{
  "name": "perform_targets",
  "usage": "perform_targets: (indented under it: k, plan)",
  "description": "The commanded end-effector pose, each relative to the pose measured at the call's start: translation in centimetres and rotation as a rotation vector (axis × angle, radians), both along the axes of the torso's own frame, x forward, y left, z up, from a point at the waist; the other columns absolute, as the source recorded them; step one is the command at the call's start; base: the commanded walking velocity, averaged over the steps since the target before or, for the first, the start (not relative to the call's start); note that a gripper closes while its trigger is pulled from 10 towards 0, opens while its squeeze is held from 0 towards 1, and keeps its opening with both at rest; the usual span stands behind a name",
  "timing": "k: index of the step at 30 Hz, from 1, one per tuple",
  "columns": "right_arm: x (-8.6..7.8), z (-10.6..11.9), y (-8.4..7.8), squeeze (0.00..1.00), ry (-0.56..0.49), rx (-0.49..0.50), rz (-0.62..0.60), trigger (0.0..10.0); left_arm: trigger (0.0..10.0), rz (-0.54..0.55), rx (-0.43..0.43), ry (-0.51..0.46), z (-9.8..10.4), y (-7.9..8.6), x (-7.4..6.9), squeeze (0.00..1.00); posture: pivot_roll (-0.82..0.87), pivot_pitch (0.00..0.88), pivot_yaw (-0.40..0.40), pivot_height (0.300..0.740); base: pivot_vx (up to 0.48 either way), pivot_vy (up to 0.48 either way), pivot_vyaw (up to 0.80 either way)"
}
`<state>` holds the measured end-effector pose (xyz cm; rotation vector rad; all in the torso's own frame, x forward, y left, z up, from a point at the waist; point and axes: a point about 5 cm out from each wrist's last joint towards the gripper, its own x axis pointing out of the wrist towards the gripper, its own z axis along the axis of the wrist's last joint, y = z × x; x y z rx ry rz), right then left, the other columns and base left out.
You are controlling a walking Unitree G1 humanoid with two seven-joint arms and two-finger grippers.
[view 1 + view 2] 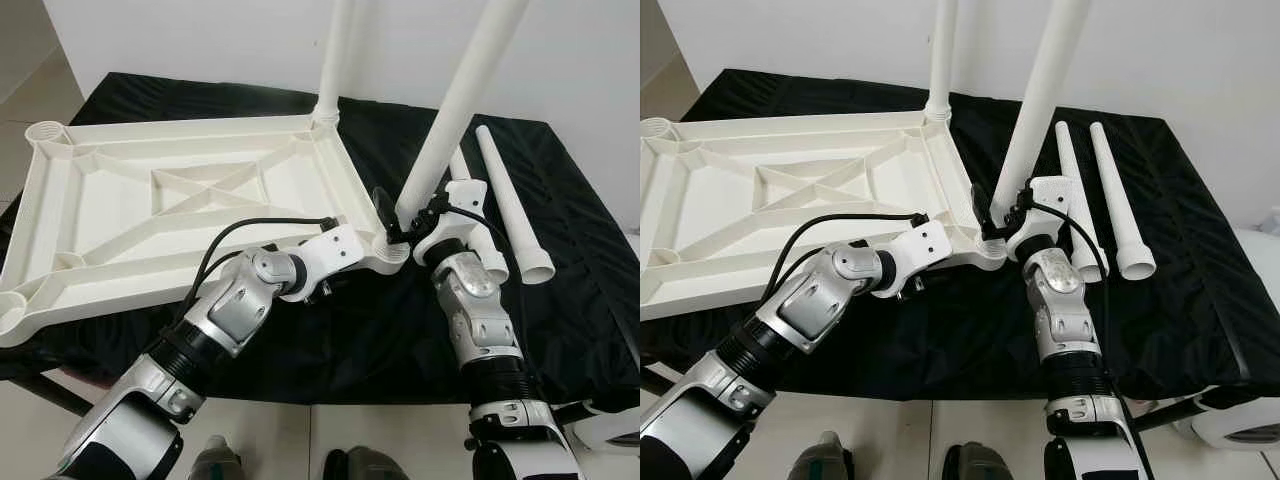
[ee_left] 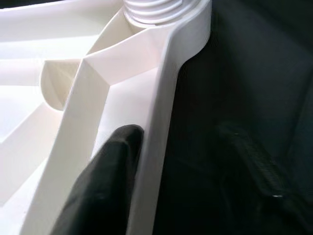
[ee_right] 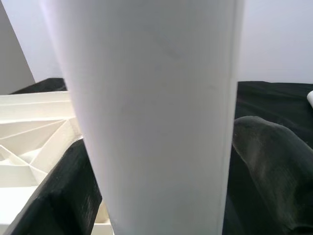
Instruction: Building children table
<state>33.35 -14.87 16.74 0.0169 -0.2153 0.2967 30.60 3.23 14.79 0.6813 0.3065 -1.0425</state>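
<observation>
Nearest you: the right gripper (image 1: 398,222), fingers pinching the slanted table leg (image 1: 452,118) low down, just above the corner socket (image 1: 392,256) of the tabletop (image 1: 150,215). In the right wrist view the leg (image 3: 156,112) sits between both black fingers (image 3: 266,161), touching each side. The leg leans up and away from the gripper, its foot at the socket; can't tell whether it's fully seated.

Your left gripper (image 1: 908,285) sits at the tabletop's near edge, just left of that same socket. Left wrist view: one finger (image 2: 105,181) lies inside the rim wall (image 2: 156,127), the other is outside over the black cloth (image 2: 244,73), so the jaws stand open astride the rim.

Tabletop lies upside down, ribs up, on the black-draped work surface (image 1: 440,330). A second leg (image 1: 335,55) stands upright in the far corner socket, beyond the left gripper. Two loose legs (image 1: 1100,195) lie side by side on the cloth, just to the right of the right gripper.
</observation>
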Motion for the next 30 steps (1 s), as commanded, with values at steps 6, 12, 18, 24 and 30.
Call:
perform_targets:
  k: [6,12,18,24,30]
  plan:
    - [0.1,0.1,-0.4,0.0,-0.003,-0.002,-0.001,10.0,10.0,0.002,0.055,0.01,-0.6,0.1,0.0,0.0,0.04,0.018,-0.043,0.74,0.0,0.0,0.0]
    - [0.1,0.2,-0.4,0.0,-0.006,0.0,0.001,10.0,10.0,0.012,0.07,0.016,-0.8,0.2,0.1,0.0,0.04,0.022,-0.042,0.74,0.0,0.0,0.0]
    - [0.1,0.3,-0.4,0.0,-0.009,0.003,0.001,10.0,10.0,0.037,0.087,0.034,-1.2,0.4,0.3,0.0,0.03,0.023,-0.039,0.74,0.0,0.0,0.0]
    - [0.2,0.5,-0.4,0.0,-0.016,0.004,0.001,10.0,10.0,0.057,0.116,0.06,-2.1,0.7,0.4,0.0,0.03,0.024,-0.036,0.74,0.0,0.0,0.0]
    - [0.2,0.5,-0.4,0.0,-0.017,0.003,0.001,10.0,10.0,0.063,0.11,0.061,-2.2,0.7,0.5,0.0,0.03,0.025,-0.037,0.74,0.0,0.0,0.0]
